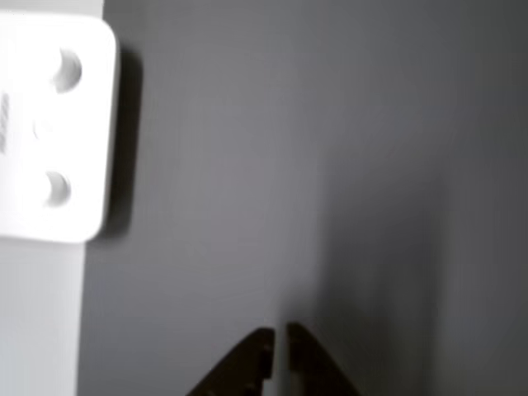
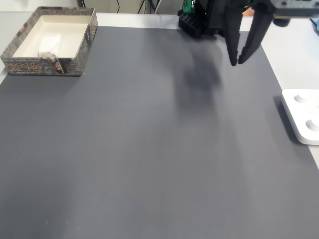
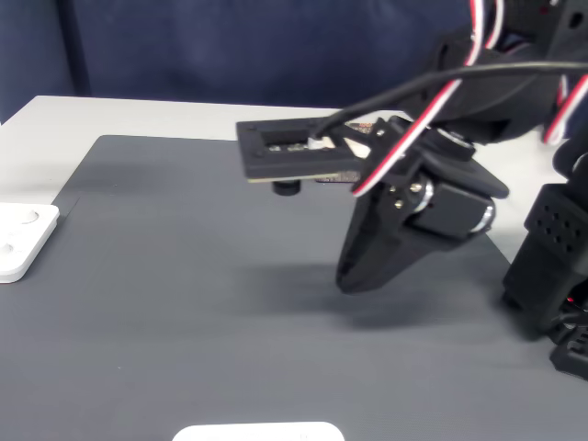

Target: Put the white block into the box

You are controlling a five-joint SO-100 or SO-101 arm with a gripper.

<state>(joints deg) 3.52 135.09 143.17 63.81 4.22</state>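
The box, with speckled grey-brown walls and a cream inside, stands at the far left corner of the dark mat in a fixed view. A pale white oblong shape lies on its floor; it looks like the white block, though it is faint. My gripper hangs above the mat's far right part, well away from the box. Its black fingertips almost meet, with nothing between them. In the other view the gripper enters from the bottom edge over bare mat. From the side, the gripper points down, just above the mat.
A flat white panel with round buttons lies at the mat's right edge, also seen as the panel and the panel. The arm's black base stands at the right. A white rounded thing pokes in at the bottom edge.
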